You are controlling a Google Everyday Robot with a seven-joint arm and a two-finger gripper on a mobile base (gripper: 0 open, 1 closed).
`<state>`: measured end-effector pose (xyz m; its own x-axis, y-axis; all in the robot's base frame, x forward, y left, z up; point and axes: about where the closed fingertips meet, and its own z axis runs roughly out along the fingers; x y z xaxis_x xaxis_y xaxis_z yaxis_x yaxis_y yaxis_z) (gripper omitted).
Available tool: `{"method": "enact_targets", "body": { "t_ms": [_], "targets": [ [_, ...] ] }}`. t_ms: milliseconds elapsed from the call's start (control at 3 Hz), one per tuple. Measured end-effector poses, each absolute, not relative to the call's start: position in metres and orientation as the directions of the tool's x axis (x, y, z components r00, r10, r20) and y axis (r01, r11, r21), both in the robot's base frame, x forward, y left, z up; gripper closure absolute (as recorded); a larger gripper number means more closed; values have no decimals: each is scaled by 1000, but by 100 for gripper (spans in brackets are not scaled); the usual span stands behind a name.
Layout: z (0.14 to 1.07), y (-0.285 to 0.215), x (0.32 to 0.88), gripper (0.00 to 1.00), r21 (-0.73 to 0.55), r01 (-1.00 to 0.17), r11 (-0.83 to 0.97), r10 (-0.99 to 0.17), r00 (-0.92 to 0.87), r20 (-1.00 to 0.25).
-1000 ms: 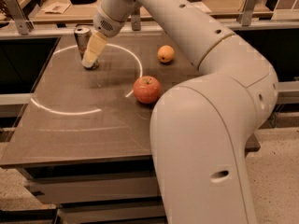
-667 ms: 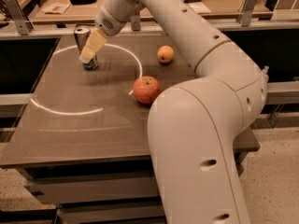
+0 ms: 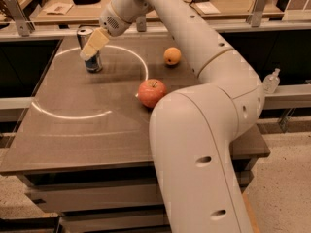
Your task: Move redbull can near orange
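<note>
The redbull can (image 3: 93, 62) stands upright at the far left of the dark table (image 3: 87, 130), silver on top with a blue lower band. My gripper (image 3: 92, 46) is at the can, its pale yellow tip across the can's upper half. The orange (image 3: 172, 56) sits at the far middle of the table, well to the right of the can. The long white arm reaches from the lower right across the table to the can.
A red apple (image 3: 151, 92) lies mid-table between the can and me, in front of the orange. A workbench with clutter (image 3: 58, 8) runs behind the table. A small clear bottle (image 3: 271, 80) stands off the table's right side.
My gripper has shifted slightly left against the can. The can, orange and apple have stayed in place.
</note>
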<state>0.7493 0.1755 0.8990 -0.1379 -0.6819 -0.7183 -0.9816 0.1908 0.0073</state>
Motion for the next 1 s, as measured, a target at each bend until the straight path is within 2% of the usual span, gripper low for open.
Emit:
{"method": "enact_targets", "body": {
  "t_ms": [1000],
  "targets": [
    [898,178,751,88,27,-987,157,-691,-129,-711]
  ]
}}
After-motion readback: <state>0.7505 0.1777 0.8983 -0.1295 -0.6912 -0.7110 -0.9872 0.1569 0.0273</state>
